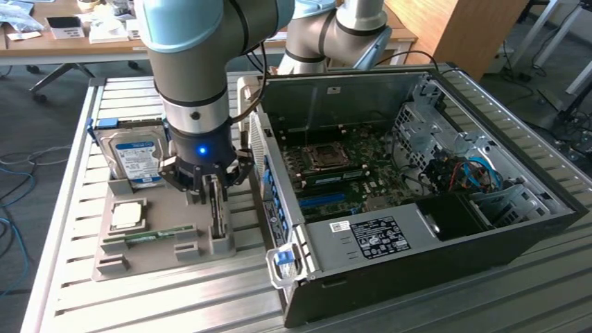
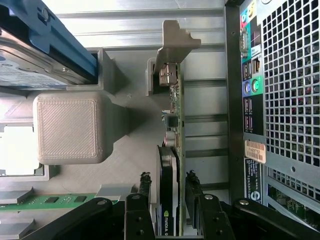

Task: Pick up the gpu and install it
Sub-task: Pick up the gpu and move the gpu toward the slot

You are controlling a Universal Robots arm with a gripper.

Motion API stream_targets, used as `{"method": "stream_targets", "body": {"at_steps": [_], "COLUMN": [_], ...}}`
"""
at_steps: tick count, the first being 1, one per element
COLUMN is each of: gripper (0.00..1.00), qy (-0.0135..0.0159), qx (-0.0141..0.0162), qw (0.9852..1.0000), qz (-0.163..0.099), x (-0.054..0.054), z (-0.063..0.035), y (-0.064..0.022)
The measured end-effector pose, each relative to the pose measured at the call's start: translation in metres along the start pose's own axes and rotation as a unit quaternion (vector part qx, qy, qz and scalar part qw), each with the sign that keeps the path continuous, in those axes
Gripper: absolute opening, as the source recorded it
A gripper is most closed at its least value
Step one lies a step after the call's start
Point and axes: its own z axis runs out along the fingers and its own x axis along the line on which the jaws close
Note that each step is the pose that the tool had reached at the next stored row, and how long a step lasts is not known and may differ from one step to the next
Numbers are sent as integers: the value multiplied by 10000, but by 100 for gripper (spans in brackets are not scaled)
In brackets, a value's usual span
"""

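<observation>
Gpu (image 2: 169, 170), upright on edge in slot of gray tray (image 1: 152, 262), along edge nearest computer case (image 1: 416, 232); gripper (image 2: 168, 184) spread astride it, fingers (image 2: 144, 190) seemingly just clear.

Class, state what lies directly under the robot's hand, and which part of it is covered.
The gpu stands on edge in a slot of the gray holder, between the fingers of the open hand. Its lower edge is sunk in the slot, so it cannot be seen.
</observation>
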Motion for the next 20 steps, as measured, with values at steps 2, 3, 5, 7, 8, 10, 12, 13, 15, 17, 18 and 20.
{"method": "stream_targets", "body": {"at_steps": [2, 3, 5, 7, 8, 10, 12, 13, 15, 17, 18, 20], "gripper": [42, 42, 42, 42, 42, 42, 42, 42, 42, 42, 42, 42], "qy": [0, 0, -1, 0, 0, 0, 0, 0, 0, 0, -1, 0], "qx": [0, 0, -1, 0, 0, 0, 0, 0, 0, 0, -1, -1], "qw": [10000, 10000, 10000, 10000, 10000, 10000, 10000, 10000, 10000, 10000, 10000, 10000], "qz": [0, 0, 0, 0, 0, 0, 1, 1, 1, 0, 0, 0], "x": [0, 0, 0, 0, 1, 0, -1, -1, -1, -2, -4, -4], "z": [0, 1, 8, 12, 12, 12, 14, 16, 16, 17, 18, 17], "y": [0, 0, 0, 0, 0, -1, 0, 0, -1, -1, 0, 0]}}
